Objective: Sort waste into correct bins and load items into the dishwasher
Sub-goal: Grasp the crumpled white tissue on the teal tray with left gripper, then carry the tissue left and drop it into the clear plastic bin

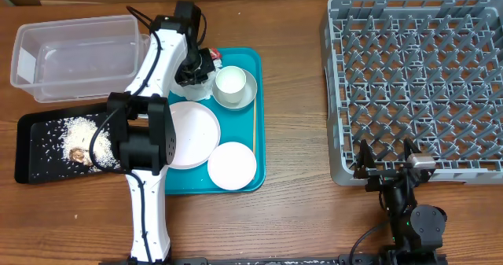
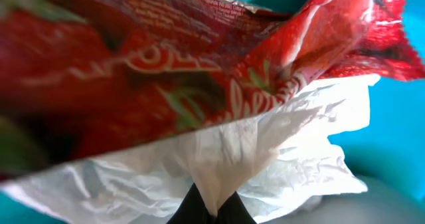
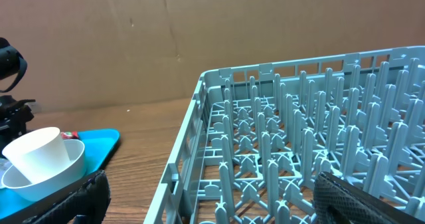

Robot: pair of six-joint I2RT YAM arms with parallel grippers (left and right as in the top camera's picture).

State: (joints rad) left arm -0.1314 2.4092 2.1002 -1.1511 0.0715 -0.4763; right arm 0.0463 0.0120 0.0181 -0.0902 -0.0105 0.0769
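In the left wrist view my left gripper is shut, pinching a fold of a crumpled white paper napkin. A red snack wrapper lies over the napkin. From overhead, the left gripper is at the back left corner of the teal tray, beside the red wrapper. A white cup stands in a greyish bowl. A large plate and a smaller plate lie on the tray. My right gripper stands open at the front edge of the grey dish rack, holding nothing.
A clear plastic tub sits at the back left. In front of it a black tray holds loose rice and brown scraps. The left arm stretches over the tray's left side. The right wrist view shows the rack and the cup.
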